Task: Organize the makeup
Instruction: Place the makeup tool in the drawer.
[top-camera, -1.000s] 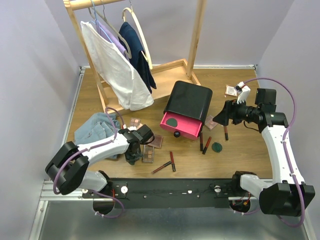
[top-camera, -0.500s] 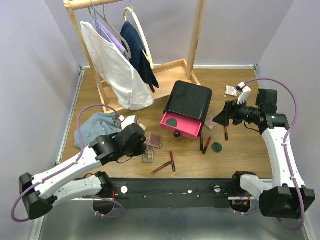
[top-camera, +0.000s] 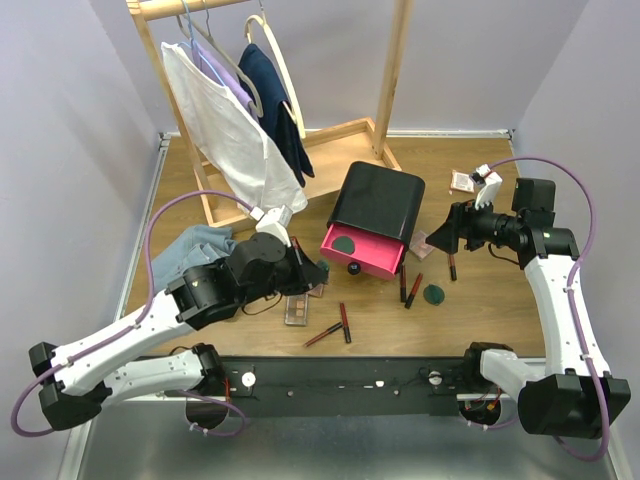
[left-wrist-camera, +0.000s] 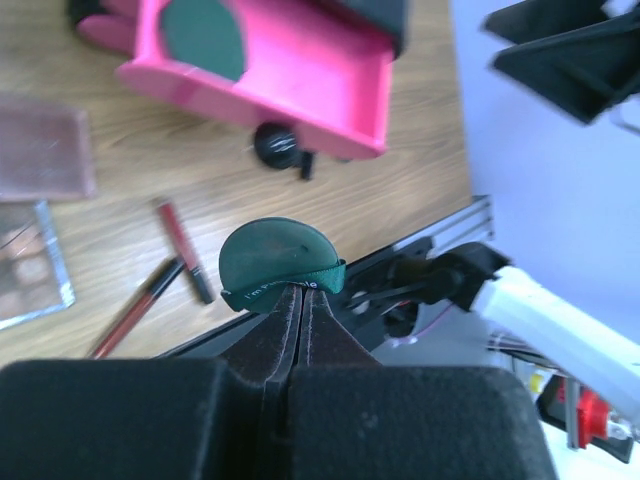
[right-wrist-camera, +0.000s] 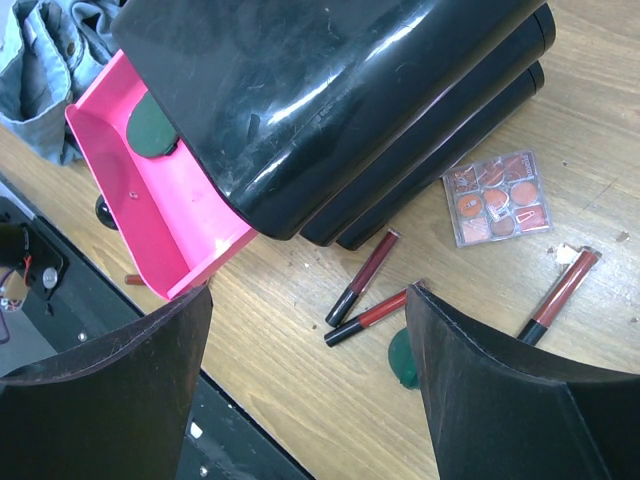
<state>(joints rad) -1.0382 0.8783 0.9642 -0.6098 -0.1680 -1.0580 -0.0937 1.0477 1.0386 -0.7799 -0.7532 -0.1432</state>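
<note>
Left wrist view: the left gripper (left-wrist-camera: 298, 297) has its jaws pinched on the rim of a round dark green powder puff (lower edge hidden between them), above the wooden tabletop (left-wrist-camera: 110, 230) near the open pink plastic drawer (left-wrist-camera: 250, 108). The right gripper (right-wrist-camera: 310, 292) shows wide, empty jaws.

Held powder puff: lower rim buried between left fingers (left-wrist-camera: 255, 350); rim lettering too small to read.
Drawer powder puff: lying clear of black box (right-wrist-camera: 330, 90).
Loose powder puff: right of black box, half behind right fingers (right-wrist-camera: 520, 420).
</note>
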